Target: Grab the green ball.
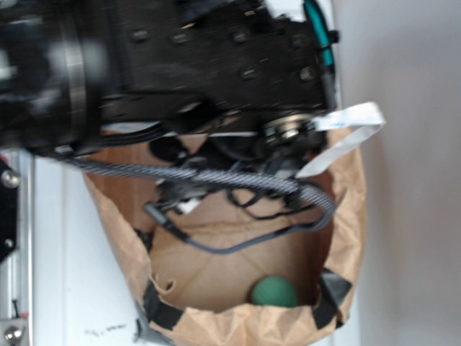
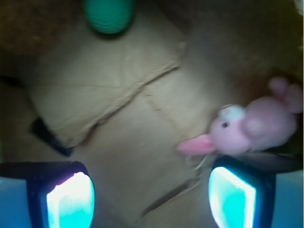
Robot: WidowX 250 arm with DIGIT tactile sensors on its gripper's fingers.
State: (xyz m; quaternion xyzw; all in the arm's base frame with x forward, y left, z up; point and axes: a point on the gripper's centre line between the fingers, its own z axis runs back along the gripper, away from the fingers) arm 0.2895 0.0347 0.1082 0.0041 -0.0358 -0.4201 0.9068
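The green ball (image 1: 274, 292) lies on the floor of a brown paper bag (image 1: 238, 324), near the bag's front wall. In the wrist view the green ball (image 2: 109, 15) sits at the top edge, far ahead of my gripper (image 2: 151, 199). The gripper is open, its two cyan pads wide apart at the bottom corners with only bare bag floor between them. In the exterior view the black arm fills the top and hides the gripper's fingers inside the bag.
A pink plush toy (image 2: 254, 127) lies just above the right pad (image 2: 232, 198). The bag's walls (image 1: 349, 216) close in on all sides. Grey cables (image 1: 238, 180) hang across the bag's mouth. A folded paper flap (image 2: 99, 90) covers part of the floor.
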